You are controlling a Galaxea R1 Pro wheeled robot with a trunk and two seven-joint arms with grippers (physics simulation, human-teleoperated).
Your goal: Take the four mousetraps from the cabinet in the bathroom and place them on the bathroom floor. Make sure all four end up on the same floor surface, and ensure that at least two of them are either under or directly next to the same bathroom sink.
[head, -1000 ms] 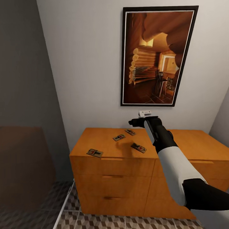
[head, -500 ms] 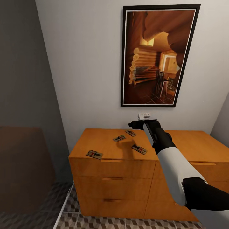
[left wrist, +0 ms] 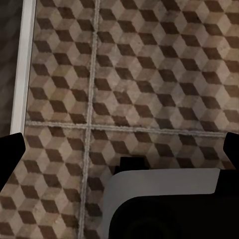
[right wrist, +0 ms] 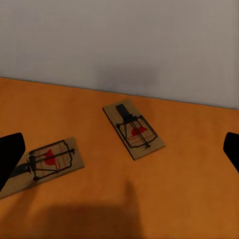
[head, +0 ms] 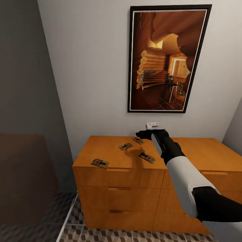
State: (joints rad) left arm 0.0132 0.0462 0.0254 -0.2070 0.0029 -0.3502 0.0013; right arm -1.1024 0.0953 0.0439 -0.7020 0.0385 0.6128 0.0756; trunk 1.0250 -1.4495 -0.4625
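Right gripper, fingers spread (nothing held), hovers above the cabinet, lining up the twelve-o'clock mousetrap.

I'm facing a plain pale wall with a tall black-framed picture of a log-cabin interior hanging on it. To my left a darker grey wall meets it at the corner, with a dim brown block low down. A white strip runs along the ground there.
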